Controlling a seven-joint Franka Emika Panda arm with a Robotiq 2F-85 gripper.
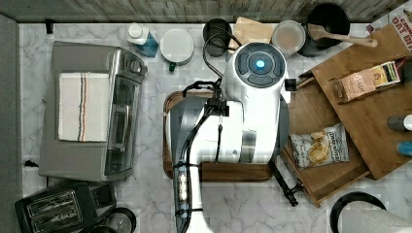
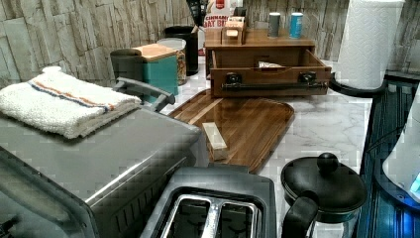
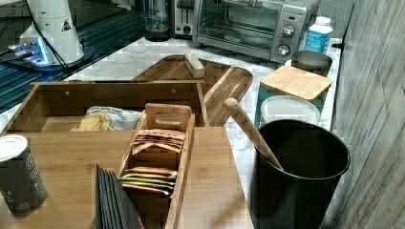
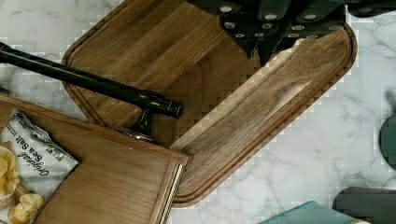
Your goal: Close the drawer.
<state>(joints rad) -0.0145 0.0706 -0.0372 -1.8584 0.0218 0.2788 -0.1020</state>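
Wrist view: the pincer [image 4: 275,44] hangs above the tray [image 4: 154,42], touching nothing; whether its fingers are parted cannot be told. Drawer [image 4: 116,182] stands open at lower left of the frame, on the marble surface [image 4: 303,154], bag of chips [image 4: 28,177] inside.

Marble countertop [image 1: 233,204] (white, veined), seemingly weathered plank wall [image 2: 59,29].

The white arm [image 1: 243,111] hung over the dark serving tray [image 1: 233,172] on the marble surface [image 1: 233,208], hiding the pincer beneath it. The drawer [image 1: 316,179] stood pulled out from the cabinet top [image 1: 374,126], a chip bag [image 1: 320,145] inside it and its black bar handle [image 1: 284,184] just beside the tray.
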